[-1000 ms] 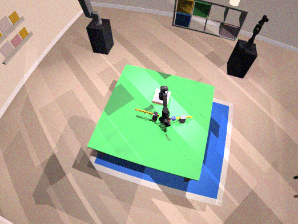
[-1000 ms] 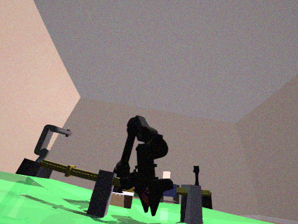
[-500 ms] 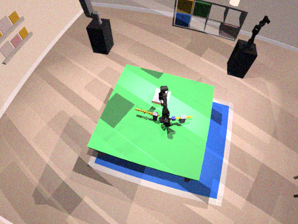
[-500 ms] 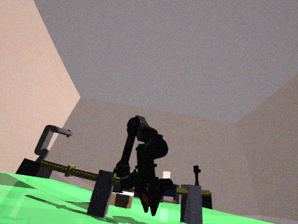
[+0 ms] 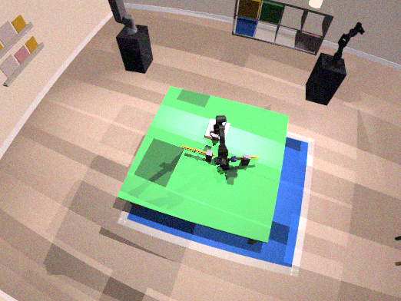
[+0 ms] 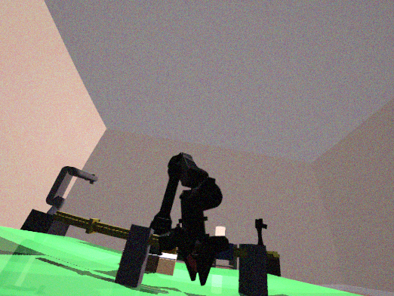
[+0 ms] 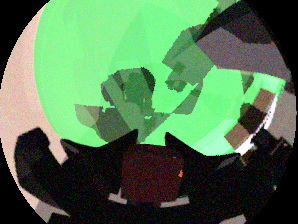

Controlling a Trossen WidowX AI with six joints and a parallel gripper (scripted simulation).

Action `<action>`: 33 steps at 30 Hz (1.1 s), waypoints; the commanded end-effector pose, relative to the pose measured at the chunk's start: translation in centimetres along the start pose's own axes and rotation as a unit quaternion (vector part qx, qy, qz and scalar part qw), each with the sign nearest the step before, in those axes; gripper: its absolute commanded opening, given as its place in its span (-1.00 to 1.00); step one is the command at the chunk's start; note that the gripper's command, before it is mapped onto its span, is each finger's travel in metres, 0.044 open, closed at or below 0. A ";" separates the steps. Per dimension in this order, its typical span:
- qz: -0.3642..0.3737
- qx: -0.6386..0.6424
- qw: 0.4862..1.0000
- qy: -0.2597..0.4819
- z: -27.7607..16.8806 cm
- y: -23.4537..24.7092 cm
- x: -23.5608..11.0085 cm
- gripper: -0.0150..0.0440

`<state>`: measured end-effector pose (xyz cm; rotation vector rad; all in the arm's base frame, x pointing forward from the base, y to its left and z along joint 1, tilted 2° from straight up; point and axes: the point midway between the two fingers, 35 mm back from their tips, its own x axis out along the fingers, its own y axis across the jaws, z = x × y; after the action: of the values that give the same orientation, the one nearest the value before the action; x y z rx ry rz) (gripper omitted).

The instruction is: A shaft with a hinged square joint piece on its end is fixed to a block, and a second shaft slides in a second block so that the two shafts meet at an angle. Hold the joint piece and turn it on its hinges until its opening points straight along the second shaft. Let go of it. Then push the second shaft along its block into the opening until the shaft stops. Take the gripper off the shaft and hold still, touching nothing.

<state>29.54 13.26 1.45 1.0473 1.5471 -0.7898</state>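
My gripper (image 5: pixel 223 165) (image 6: pixel 198 275) (image 7: pixel 152 133) hangs low over the green table (image 5: pixel 173 188) (image 6: pixel 45 260), between two dark blocks. It is shut on the dark red square joint piece (image 7: pixel 152 175) (image 6: pixel 191 262), which fills the gap between the fingers in the wrist view. The long yellow shaft (image 5: pixel 193 149) (image 6: pixel 94 225) runs through the left block (image 5: pixel 209 154) (image 6: pixel 133 254) towards the gripper. A short yellow shaft end (image 5: pixel 255 157) sticks out of the right block (image 5: pixel 246 159) (image 6: pixel 253 269). A small blue part (image 5: pixel 233 157) sits between gripper and right block. How the joint's opening points is hidden.
The arm's white base (image 5: pixel 212 130) stands behind the shafts. A grey block face (image 7: pixel 240 43) fills the wrist view's upper right. Two dark pedestals (image 5: pixel 134 47) (image 5: pixel 326 78) and a shelf (image 5: pixel 282 23) stand on the floor away from the table. A blue mat (image 5: pixel 296 184) lies under the table.
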 end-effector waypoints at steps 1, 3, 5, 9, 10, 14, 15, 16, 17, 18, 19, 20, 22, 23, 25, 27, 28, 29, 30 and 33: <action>0.000 0.002 1.000 0.002 -0.1 0.0 0.0 0.12; 0.000 0.002 1.000 0.002 -0.1 0.0 0.0 0.12; 0.000 0.002 1.000 0.002 -0.1 0.0 0.0 0.12; 0.000 0.002 1.000 0.002 -0.1 0.0 0.0 0.12; 0.000 0.002 1.000 0.002 -0.1 0.0 0.0 0.12; 0.000 0.002 1.000 0.002 -0.1 0.0 0.0 0.12; 0.000 0.002 1.000 0.002 -0.1 0.0 0.0 0.12; 0.000 0.002 1.000 0.002 -0.1 0.0 0.0 0.12; 0.000 0.002 1.000 0.002 -0.1 0.0 0.0 0.12; 0.000 0.002 1.000 0.002 -0.1 0.0 0.0 0.12; 0.000 0.002 1.000 0.002 -0.1 0.0 0.0 0.12; 0.000 0.002 1.000 0.002 -0.1 0.0 0.0 0.12; 0.000 0.002 1.000 0.002 -0.1 0.0 0.0 0.12; 0.000 0.002 1.000 0.002 -0.1 0.0 0.0 0.12; 0.000 0.000 1.000 0.000 0.0 0.0 0.0 0.01; 0.000 0.000 1.000 0.000 0.0 0.0 0.0 0.01; 0.000 0.000 1.000 0.000 0.0 0.0 0.0 0.01; 0.000 0.000 1.000 0.000 0.0 0.0 0.0 0.01; 0.000 0.000 1.000 0.000 0.0 0.0 0.0 0.01; 0.000 0.000 1.000 0.000 0.0 0.0 0.0 -0.26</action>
<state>29.54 13.26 1.45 1.0474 1.5473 -0.7898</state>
